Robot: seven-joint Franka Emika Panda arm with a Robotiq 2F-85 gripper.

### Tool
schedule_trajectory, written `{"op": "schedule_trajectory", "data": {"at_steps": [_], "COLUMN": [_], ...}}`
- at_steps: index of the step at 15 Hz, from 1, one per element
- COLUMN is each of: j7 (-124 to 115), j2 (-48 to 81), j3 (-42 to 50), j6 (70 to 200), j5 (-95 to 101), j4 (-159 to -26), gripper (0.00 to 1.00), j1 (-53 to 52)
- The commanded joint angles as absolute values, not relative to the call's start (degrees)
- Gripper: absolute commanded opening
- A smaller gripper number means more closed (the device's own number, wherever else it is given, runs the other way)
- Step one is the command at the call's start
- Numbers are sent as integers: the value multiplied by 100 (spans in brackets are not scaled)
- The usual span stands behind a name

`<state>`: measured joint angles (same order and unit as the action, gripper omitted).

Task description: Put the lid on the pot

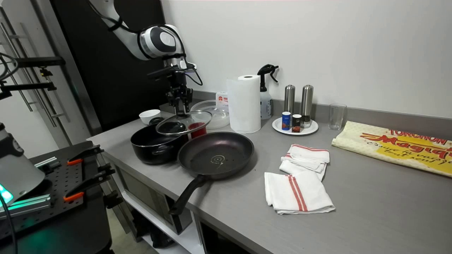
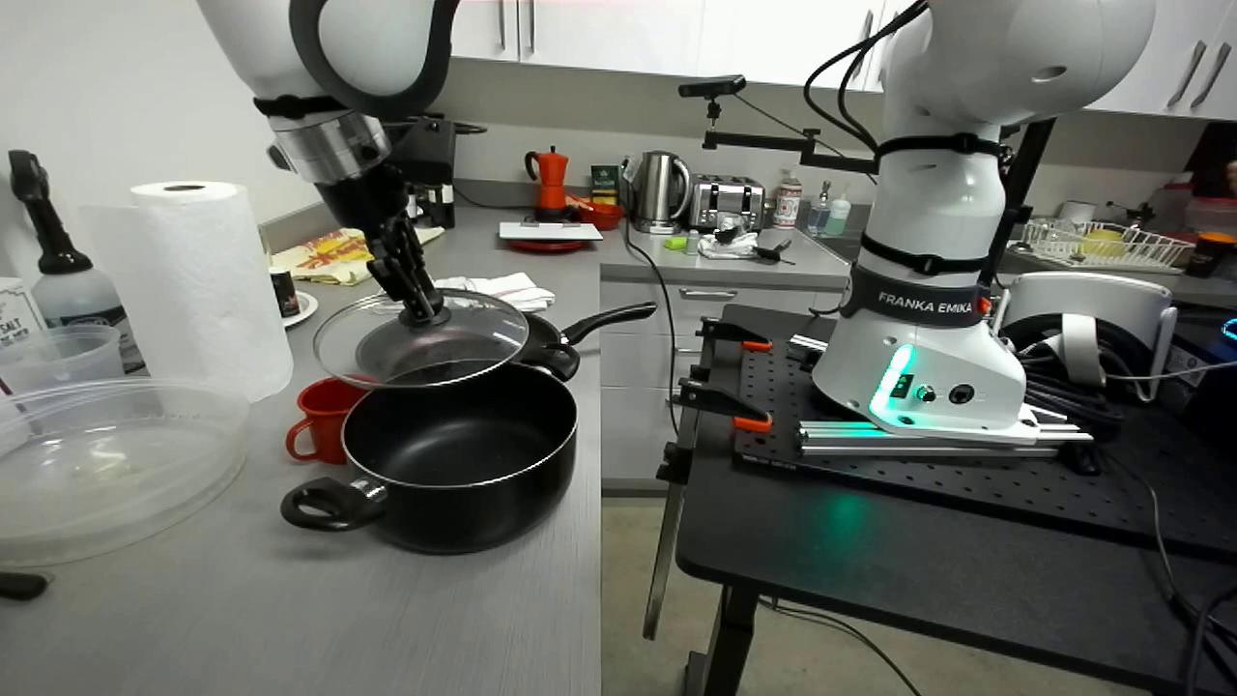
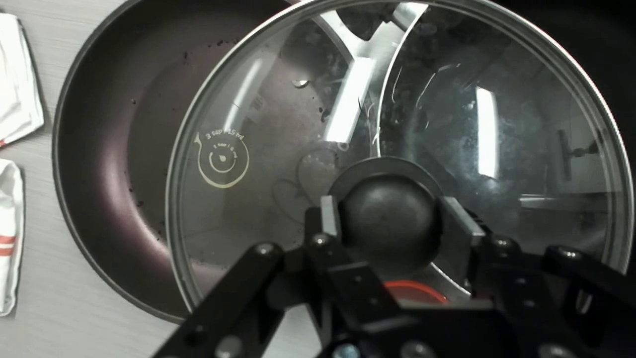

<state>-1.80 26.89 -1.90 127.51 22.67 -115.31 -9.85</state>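
1. The gripper (image 3: pixel 395 219) holds the lid by its black knob (image 3: pixel 390 241), its fingers (image 3: pixel 330 216) pressed in narrowly from opposite sides.
2. The lid (image 2: pixel 435 354), clear glass with a thin metal rim, hangs in the air from that grip. It sits off-centre from the pot: in the wrist view it spans part of the frying pan on one side and part of the pot on the other.
3. The pot (image 2: pixel 474 517) stands upright on the grey countertop (image 2: pixel 193 609), much of its inside exposed in an exterior view. Whether the lid's rim touches it cannot be told.
4. The frying pan (image 1: pixel 219 148) rests just beside the pot, its long handle reaching past the counter's edge.
5. A red mug (image 2: pixel 324 420) stands just beside the pot, partly seen through the glass.
6. Toward the wall, a paper towel roll (image 1: pixel 245 106) stands upright, with a spray bottle (image 1: pixel 265 104) just beside it. A white plate (image 1: pixel 276 126) bears two metal cylinders (image 1: pixel 289 98) and two small shakers (image 1: pixel 286 121); a drinking glass (image 1: pixel 337 116) stands near.
7. Folded white cloths (image 1: pixel 300 194) with red stripes lie near the pan, and a printed yellow towel (image 1: pixel 399 148) lies well apart from the pot.
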Motion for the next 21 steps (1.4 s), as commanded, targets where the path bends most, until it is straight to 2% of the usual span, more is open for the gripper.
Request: {"op": "schedule_trajectory", "data": {"at_steps": [1,3,4,21], "j7": [-167,-160,-157,217], "j2": [2689,2688,2688,3065], "j3": [-188,-188,-188,-544], "j6": [12741,12742,12742,12603], "j5": [2261,2261,2261,2321], "j4": [-11522,-11522,-11522,-11029], "gripper": [50,50,25,25], "j1": [-989,-989,-989,-1386]}}
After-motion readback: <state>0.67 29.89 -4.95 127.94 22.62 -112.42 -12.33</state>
